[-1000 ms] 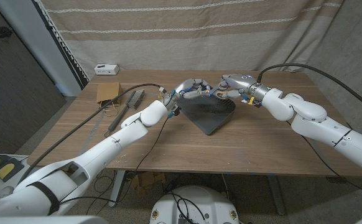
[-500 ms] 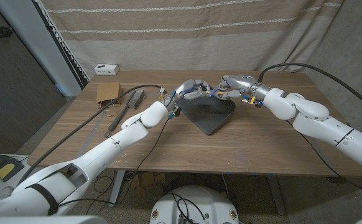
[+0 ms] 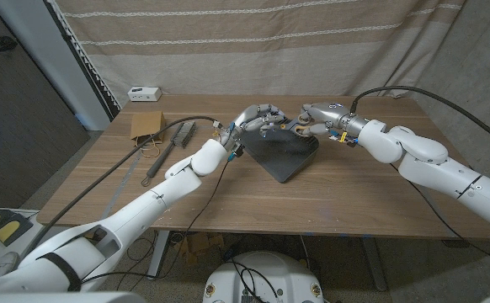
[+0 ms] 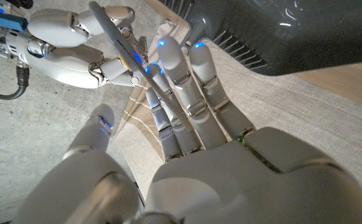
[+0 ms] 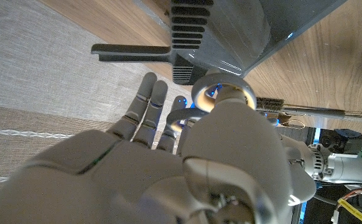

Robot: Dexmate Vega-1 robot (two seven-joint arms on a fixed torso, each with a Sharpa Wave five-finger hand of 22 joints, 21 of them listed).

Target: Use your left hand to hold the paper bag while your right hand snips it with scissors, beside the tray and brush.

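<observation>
Both hands met above the tray (image 3: 283,156). Right hand (image 3: 312,115) gripped scissors (image 4: 124,46); left hand (image 3: 258,118) fingers apart, holding nothing. Paper bag (image 3: 146,125) lay well apart, unheld, uncut.

Dim, even indoor light; glare on the tray (image 4: 280,37); soft close-up hands.

The desk (image 3: 312,198) is matt brown wood with visible grain. The tray (image 3: 283,156) looks like dark, glossy plastic. The paper bag (image 3: 146,125) is matt brown paper.
</observation>
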